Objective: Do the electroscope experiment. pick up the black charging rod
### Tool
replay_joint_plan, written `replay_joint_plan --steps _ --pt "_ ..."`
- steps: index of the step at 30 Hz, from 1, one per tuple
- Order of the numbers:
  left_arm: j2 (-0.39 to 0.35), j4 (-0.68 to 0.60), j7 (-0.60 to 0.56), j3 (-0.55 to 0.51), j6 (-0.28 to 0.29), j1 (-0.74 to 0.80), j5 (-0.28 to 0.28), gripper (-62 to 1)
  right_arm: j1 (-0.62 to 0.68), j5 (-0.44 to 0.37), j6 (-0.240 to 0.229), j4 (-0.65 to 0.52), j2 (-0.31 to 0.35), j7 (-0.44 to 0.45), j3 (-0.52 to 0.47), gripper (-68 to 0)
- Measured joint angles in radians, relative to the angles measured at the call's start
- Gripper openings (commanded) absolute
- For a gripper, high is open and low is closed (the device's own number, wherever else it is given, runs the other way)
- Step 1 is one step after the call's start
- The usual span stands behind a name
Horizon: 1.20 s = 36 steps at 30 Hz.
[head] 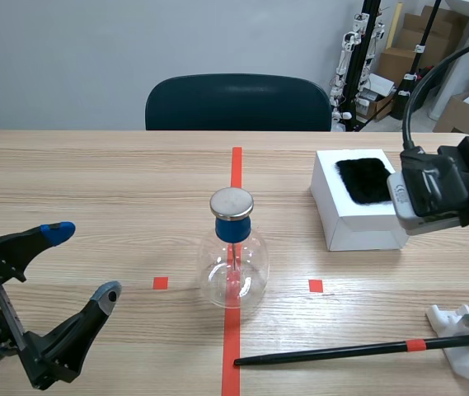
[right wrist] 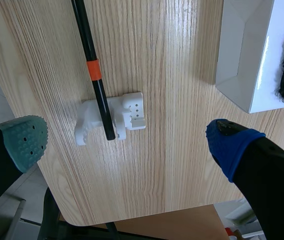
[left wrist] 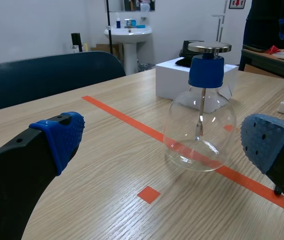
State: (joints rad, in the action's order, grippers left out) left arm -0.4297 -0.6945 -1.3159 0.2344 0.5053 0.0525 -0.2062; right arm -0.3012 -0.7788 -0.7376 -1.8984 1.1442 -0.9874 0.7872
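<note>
The black charging rod [head: 358,350] with an orange band lies on the table near the front edge, one end resting in a white holder [head: 463,327]. From above, the rod [right wrist: 93,70] and holder [right wrist: 111,117] lie below and ahead of my right gripper [right wrist: 127,142], which is open and empty. The right arm's wrist hangs above the table at the right, one fingertip showing at the edge of the scene view. The electroscope, a glass flask [head: 233,264] with blue stopper and metal disc, stands on the red centre line. My left gripper [head: 82,264] is open at the front left, the flask [left wrist: 200,125] ahead of it.
A white box [head: 356,210] with a black fur pad [head: 364,179] on top stands behind the rod at the right. A dark chair [head: 238,103] is across the table. The table's right edge lies under my right gripper.
</note>
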Motion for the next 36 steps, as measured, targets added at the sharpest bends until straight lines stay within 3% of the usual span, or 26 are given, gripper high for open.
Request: replay_joint_plan --steps 4,16,20,36 --pt "-0.003 0.0 -0.048 -0.002 0.0 0.0 -0.119 1.4 0.0 0.0 0.0 0.0 0.0 0.0 0.0 0.4" --pt "-0.003 0.0 -0.043 -0.002 0.0 0.0 -0.117 1.4 0.0 0.0 0.0 0.0 0.0 -0.001 0.0 0.4" --pt "-0.003 0.0 -0.061 -0.002 -0.002 0.0 -0.172 1.4 0.0 0.0 0.0 0.0 0.0 -0.001 0.0 0.4" --pt "-0.003 0.0 -0.062 -0.002 -0.008 0.0 -0.168 1.4 0.0 0.0 0.0 0.0 0.0 0.01 0.0 0.4"
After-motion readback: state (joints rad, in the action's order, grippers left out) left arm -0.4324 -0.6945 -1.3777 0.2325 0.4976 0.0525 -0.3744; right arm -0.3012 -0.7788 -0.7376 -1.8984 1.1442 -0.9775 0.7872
